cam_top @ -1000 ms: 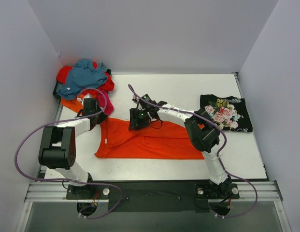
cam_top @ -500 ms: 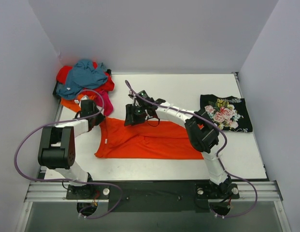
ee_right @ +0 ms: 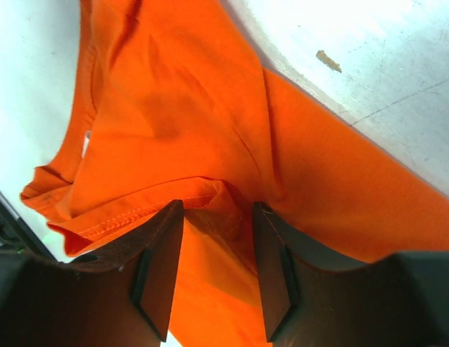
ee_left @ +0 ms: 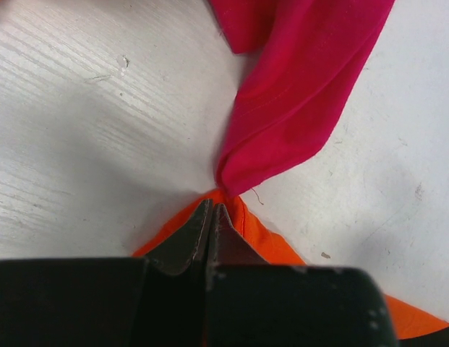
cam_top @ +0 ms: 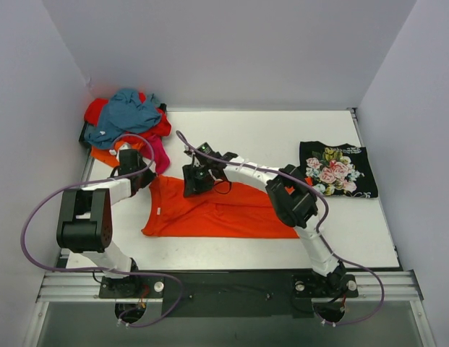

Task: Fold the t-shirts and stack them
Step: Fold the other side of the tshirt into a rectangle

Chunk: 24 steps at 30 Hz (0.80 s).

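— Two hands on one orange t-shirt (cam_top: 231,210), which lies spread on the surface (cam_top: 282,137) between them. Where do we see trouble?

— At our left hand (ee_left: 210,208) first. Its fingers are pressed together on the shirt's corner. The tip of the magenta t-shirt (ee_left: 296,108) touches that corner just ahead of the fingertips. If we pull back, we judge the magenta cloth could catch and trail along.

— And our right hand (ee_right: 217,211)?

— Its fingers stand partway apart, astride a raised ridge of orange cloth near the hem. We cannot tell whether they press it or merely flank it. If the hold is loose, the ridge may slide out once we lift, and the fold would come out lopsided.

— Could it take more than one layer?

— Likely. The cloth under that hand is creased and doubled, so a lift might carry both layers and bunch the shirt rather than fold it.

— Anything beyond the hands?

— The heap (cam_top: 126,116) of unfolded shirts sits just past the left hand, and a wide sweep could drag it. The black floral t-shirt (cam_top: 338,170) lies well apart from the right hand, so we see little risk to it.
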Each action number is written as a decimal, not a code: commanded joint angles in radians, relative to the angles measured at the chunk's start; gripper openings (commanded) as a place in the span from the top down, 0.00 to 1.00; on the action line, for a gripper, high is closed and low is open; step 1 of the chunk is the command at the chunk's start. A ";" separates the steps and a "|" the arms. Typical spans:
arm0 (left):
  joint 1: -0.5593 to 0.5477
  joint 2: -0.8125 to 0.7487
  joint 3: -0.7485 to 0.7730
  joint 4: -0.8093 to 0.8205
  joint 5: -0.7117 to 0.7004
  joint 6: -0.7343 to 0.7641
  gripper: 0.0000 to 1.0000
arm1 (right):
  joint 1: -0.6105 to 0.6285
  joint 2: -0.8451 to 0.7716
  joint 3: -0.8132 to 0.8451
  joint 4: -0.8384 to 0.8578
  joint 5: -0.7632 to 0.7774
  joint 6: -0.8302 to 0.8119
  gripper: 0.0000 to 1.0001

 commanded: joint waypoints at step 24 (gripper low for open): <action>-0.088 -0.058 0.032 -0.028 -0.021 0.046 0.70 | 0.037 -0.165 -0.104 -0.056 0.050 -0.098 0.81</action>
